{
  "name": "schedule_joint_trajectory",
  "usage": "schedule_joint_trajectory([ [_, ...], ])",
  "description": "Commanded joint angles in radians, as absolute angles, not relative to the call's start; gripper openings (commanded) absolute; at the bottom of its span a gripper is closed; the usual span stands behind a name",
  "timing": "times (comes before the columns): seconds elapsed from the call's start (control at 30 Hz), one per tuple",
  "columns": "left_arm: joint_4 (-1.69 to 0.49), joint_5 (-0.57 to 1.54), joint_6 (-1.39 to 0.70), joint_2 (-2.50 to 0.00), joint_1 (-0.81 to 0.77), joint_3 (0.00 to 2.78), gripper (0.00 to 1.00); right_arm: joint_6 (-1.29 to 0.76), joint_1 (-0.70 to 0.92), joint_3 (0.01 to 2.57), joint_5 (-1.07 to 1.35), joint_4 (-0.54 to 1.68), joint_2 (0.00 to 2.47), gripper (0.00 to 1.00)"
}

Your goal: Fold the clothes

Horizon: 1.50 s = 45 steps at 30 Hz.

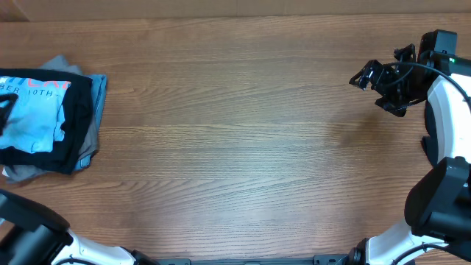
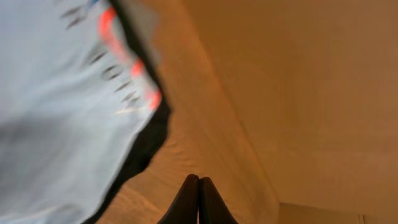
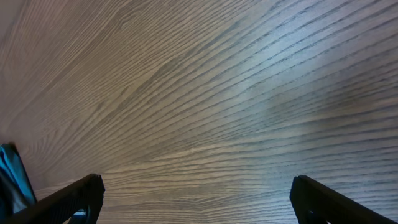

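The clothes (image 1: pixel 51 121) lie in a folded pile at the far left of the bench (image 1: pixel 235 140). A light blue shirt (image 1: pixel 29 118) with red and dark lettering is on top and a black shirt (image 1: pixel 77 121) is under it. Below those, a grey shirt (image 1: pixel 90 147) and a darker blue shirt (image 1: pixel 101 87) show only as edges. No loose or spread-out garment is in view, so the folding looks mostly or wholly done; at most the pile may want squaring, since its layers sit a little askew. The left hand (image 2: pixel 199 199) is clenched, its 2 fingers pressed together on nothing, near the pile's black edge. The right hand (image 3: pixel 199 202) is released wide and empty over bare wood at the far right, well apart from the pile. The frame cuts off the pile's left side, so how many shirts it holds cannot be told, nor whether more wait out of view. The left wrist view is blurred and the lettering there is unreadable. Overhead, the left hand is at best a dark shape at the frame's edge.
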<state>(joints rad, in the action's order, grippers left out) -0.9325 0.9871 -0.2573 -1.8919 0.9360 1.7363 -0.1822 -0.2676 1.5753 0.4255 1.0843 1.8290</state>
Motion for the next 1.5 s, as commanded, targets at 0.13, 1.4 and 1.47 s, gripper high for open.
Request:
schedule_joint_trajectory([
  [0.13,-0.975,0.802,-0.17,-1.864,0.95,1.712,0.04,-0.18,-0.269,1.571,0.419,1.079,1.831,1.0],
  [1.4,-0.708,0.827,-0.313,-1.864,1.077,1.51,0.04,-0.179,-0.269,1.571,0.419,1.079,1.831,1.0],
  [1.47,-0.709,0.759,-0.265,-1.881,1.07,1.501,0.04,-0.179,-0.269,1.571,0.419,1.079,1.831,1.0],
])
